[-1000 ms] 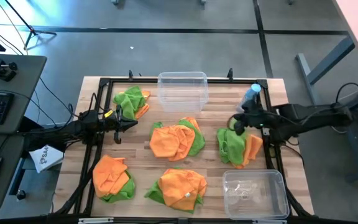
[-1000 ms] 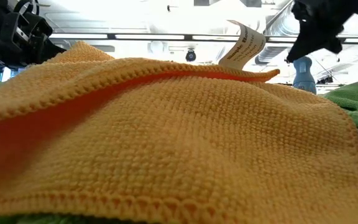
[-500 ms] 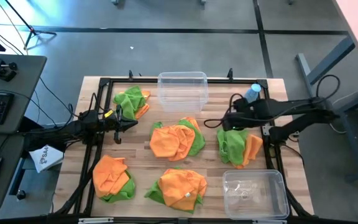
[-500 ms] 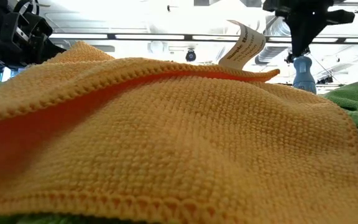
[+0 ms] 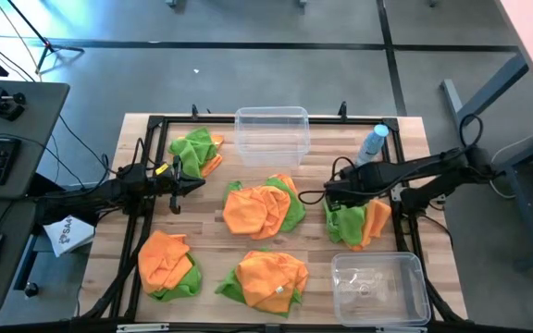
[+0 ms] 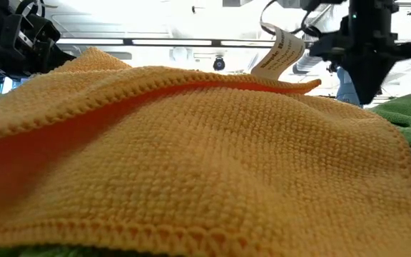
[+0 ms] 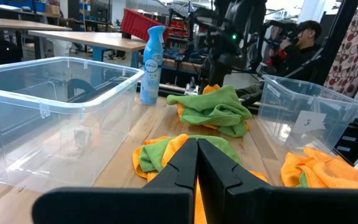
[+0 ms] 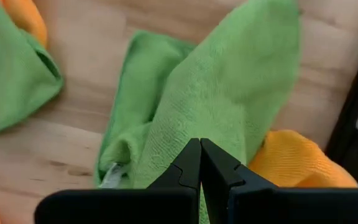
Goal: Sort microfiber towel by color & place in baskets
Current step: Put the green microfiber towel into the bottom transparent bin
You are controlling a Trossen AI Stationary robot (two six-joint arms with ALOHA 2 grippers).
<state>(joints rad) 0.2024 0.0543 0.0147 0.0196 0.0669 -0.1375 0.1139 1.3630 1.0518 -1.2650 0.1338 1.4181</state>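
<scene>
Orange and green microfiber towels lie in several mixed heaps on the wooden table: far left [image 5: 197, 150], centre [image 5: 262, 208], right [image 5: 357, 220], near left [image 5: 167, 264] and near centre [image 5: 271, 280]. One clear basket [image 5: 272, 132] stands at the far edge, another [image 5: 378, 287] at the near right. My right gripper [image 5: 333, 196] is shut and points down over the green towel [image 8: 229, 106] of the right heap, just above it. My left gripper [image 5: 188, 182] is shut and level at the table's left, beside the far-left heap.
A light-blue spray bottle with a blue cap [image 5: 373, 143] stands at the far right, close behind my right arm. A black frame [image 5: 155, 125] runs around the table. In the low view an orange towel [image 6: 191, 157] fills the foreground. A person [image 7: 297, 43] sits beyond the table.
My right gripper has swung toward the table's near edge and come down, tipping from a slant to pointing straight down and rolling about its own line. It now stands over the green towel of the right heap. No towel has moved.
</scene>
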